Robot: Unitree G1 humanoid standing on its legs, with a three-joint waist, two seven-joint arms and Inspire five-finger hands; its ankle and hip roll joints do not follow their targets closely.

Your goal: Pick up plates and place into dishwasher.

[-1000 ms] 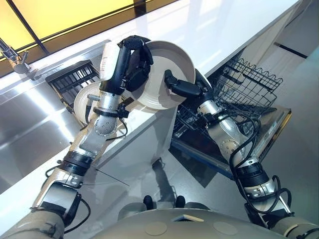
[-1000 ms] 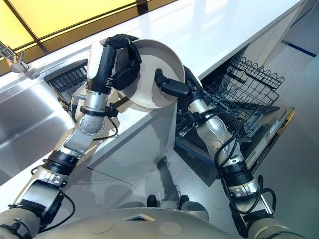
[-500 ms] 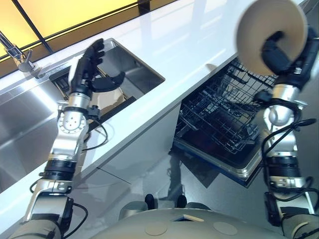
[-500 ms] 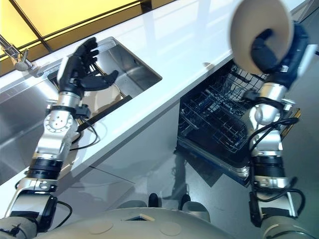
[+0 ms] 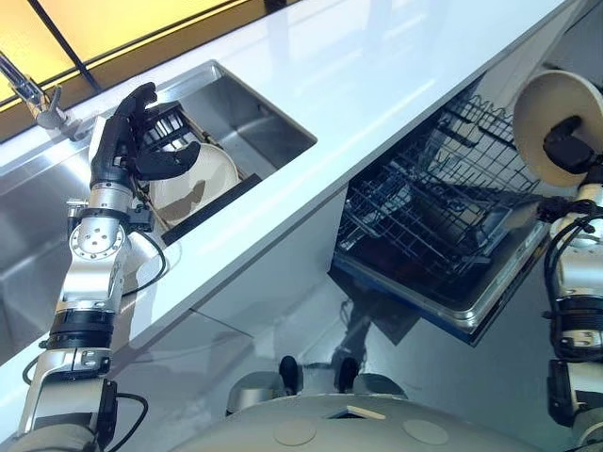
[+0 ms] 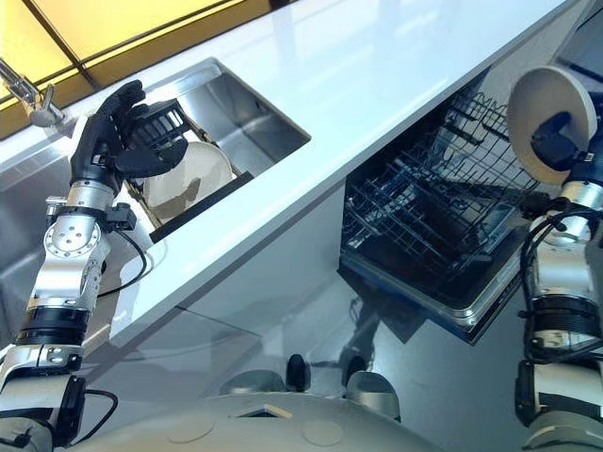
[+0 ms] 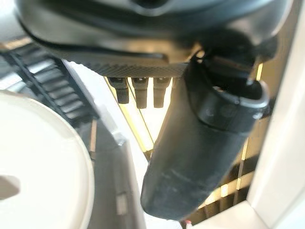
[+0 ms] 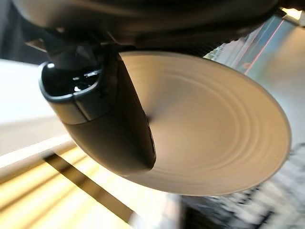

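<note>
Plates were in two places. One round, cream plate (image 5: 558,127) was pinched in the right hand (image 5: 569,156), thumb pressed on its ringed inner face and the rest of the hand behind it, held upright in the air above the far edge of the open dishwasher (image 5: 443,221). A second cream plate (image 5: 193,181) lay flat in the sink (image 5: 254,122), on a dark slatted drying rack (image 5: 170,121).

The left hand (image 5: 132,141) hovered over the sink just to the left of that plate, fingers straight and spread, thumb stuck out sideways, holding nothing. In its wrist view the thumb (image 7: 200,138) stood clear of the plate's pale rim (image 7: 57,167).

The dishwasher's door (image 5: 471,301) lay folded down flat, and a dark wire basket (image 5: 424,202) was drawn out over it, its thin prongs standing in rows. Nothing lay between the raised plate and the basket beneath it.

The sink was brushed steel with a square-cornered basin, set into a long, glossy white counter (image 5: 377,66) that ran diagonally across the scene. A metal tap (image 5: 33,99) stood at the sink's back edge. Behind the counter ran a yellow-lit panel crossed by dark bars (image 5: 104,28). White cabinet fronts (image 5: 264,292) dropped below the counter to a smooth grey floor (image 5: 443,377).
</note>
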